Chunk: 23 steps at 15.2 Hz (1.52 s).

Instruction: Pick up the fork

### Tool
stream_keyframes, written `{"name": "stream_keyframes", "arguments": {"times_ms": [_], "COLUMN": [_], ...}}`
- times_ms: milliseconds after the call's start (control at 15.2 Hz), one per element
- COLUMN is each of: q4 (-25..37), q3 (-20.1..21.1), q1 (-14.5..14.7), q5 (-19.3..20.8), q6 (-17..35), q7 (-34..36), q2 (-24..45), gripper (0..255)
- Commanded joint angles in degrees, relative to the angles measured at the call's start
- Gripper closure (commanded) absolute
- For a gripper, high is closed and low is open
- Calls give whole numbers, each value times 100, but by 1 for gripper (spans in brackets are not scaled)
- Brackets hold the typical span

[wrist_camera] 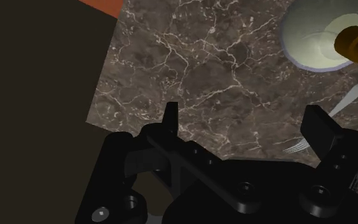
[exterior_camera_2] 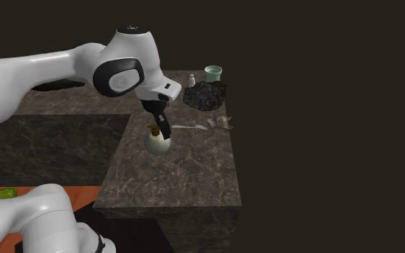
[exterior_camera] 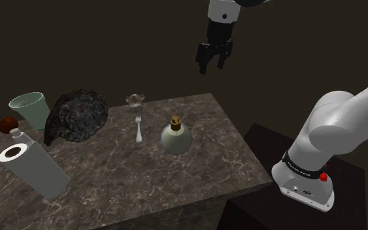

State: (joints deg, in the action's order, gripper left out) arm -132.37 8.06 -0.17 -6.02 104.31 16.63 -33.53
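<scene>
hovering above the table (exterior_camera: 110, 186), the tool (exterior_camera: 213, 66) stands open, empty; the fork (exterior_camera: 138, 129) lies near a bottle (exterior_camera: 175, 138).

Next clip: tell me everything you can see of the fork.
The fork is small, pale and silvery, in one piece: a slim handle widening to short tines. It lies flat on the dark marbled table, with its tines pointing at a small glassy object near the far edge. A round bottle stands beside it, apart. Only the table touches the fork. The gripper hangs open well above it.
</scene>
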Motion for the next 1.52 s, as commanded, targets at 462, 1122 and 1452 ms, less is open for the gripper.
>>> {"name": "stream_keyframes", "arguments": {"times_ms": [462, 1122, 1452], "q4": [711, 2230, 3301], "q3": [783, 1198, 1158], "q1": [-13, 189, 470], "q5": [-62, 446, 725], "q6": [851, 1267, 1227], "q7": [1425, 3019, 3691], "q2": [1866, 4207, 5438], "gripper": [0, 0, 0]}}
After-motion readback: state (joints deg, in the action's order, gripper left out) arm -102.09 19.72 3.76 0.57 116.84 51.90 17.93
